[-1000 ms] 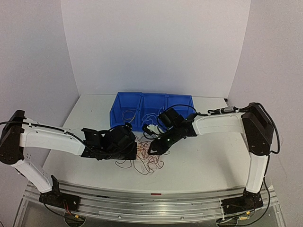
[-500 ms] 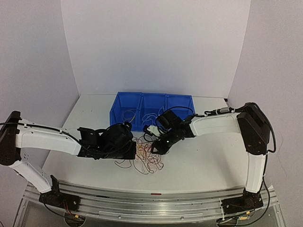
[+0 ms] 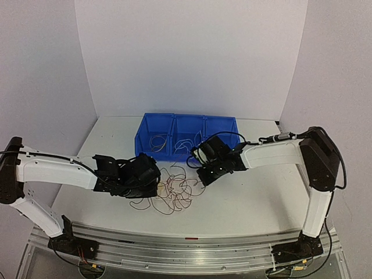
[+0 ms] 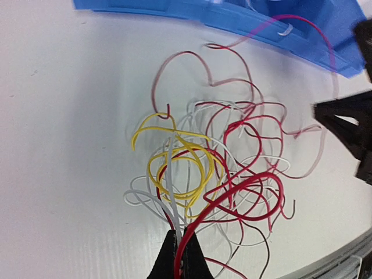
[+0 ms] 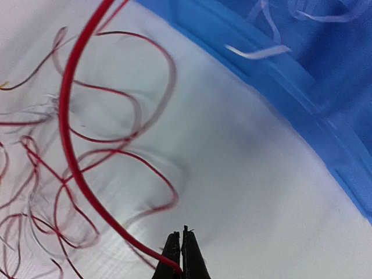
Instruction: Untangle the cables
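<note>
- Left gripper [image 4: 178, 258]: jaws pinched tight on the cables [image 4: 215, 180] at the tangle's near edge.
- Right gripper [image 5: 182, 258]: jaws closed on a red cable [image 5: 63, 116], on the near side of the blue bin [image 5: 302, 87].

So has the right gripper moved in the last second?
Yes. Against the blue bin, the right gripper has slid rightward along its front, shut on a red cable.

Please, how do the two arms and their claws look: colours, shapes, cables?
The left arm and right arm have white shells with black joints; thin black cables run outside them. The left claw and right claw each end in two slim black tapered fingers.
</note>
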Motion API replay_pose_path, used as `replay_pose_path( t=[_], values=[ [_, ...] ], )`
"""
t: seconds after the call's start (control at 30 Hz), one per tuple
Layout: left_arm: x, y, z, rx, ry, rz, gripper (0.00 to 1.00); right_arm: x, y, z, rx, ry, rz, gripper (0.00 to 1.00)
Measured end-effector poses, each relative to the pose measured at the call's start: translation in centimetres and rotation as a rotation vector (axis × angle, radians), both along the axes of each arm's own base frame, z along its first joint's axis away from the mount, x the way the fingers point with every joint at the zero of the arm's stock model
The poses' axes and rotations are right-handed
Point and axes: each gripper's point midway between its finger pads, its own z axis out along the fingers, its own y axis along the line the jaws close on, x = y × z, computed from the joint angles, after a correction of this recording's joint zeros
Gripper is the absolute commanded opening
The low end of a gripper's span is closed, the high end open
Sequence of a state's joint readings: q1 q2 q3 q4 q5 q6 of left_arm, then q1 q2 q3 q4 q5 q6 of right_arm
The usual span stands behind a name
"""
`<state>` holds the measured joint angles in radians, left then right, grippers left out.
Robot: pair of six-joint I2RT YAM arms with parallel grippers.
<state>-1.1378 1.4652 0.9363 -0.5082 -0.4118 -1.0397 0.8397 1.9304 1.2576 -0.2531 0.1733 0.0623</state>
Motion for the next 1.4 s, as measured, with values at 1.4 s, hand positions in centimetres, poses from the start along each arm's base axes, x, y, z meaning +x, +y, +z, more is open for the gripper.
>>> replay_pose_path(
  t=[1.4],
  values=[
    [3.3, 12.6, 2.5, -0.056, -0.027, 0.26, 0.0, 2.1, -27.3, 29.3, 0.615, -0.09, -0.667, 0.0]
  ],
)
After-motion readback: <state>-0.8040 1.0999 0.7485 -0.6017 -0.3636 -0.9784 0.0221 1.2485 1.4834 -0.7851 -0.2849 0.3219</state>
